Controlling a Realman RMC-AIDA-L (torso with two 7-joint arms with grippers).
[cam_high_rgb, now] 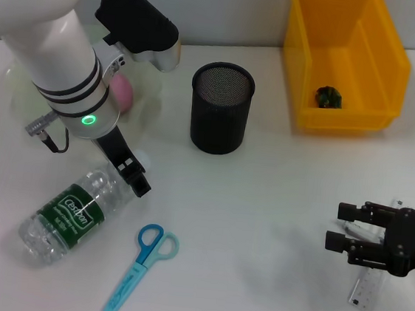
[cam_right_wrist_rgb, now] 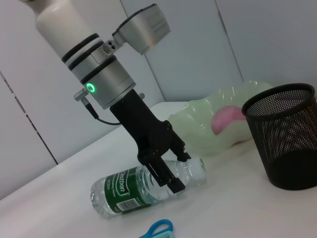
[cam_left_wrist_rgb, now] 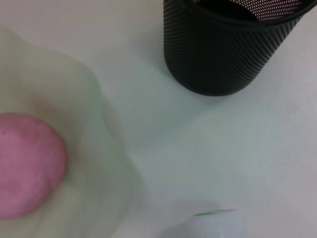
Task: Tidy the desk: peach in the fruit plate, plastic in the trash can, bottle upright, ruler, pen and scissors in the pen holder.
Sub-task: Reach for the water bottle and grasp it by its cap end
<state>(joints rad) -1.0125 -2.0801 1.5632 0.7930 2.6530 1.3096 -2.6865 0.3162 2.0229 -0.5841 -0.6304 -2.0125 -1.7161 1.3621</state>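
A: How is the left gripper [cam_high_rgb: 137,178] shown?
B: Its jaws are seen parted around the neck of the bottle [cam_high_rgb: 68,214], which is laid flat on the surface [cam_high_rgb: 258,242].
A: And the right gripper [cam_high_rgb: 345,226]?
B: It is held released over the ruler [cam_high_rgb: 366,287]; the peach [cam_left_wrist_rgb: 27,163] is seated in the fruit plate [cam_left_wrist_rgb: 89,124].

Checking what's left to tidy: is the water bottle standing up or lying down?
Lying down. The bottle rests on its side on the desk, with the left gripper at its cap end.
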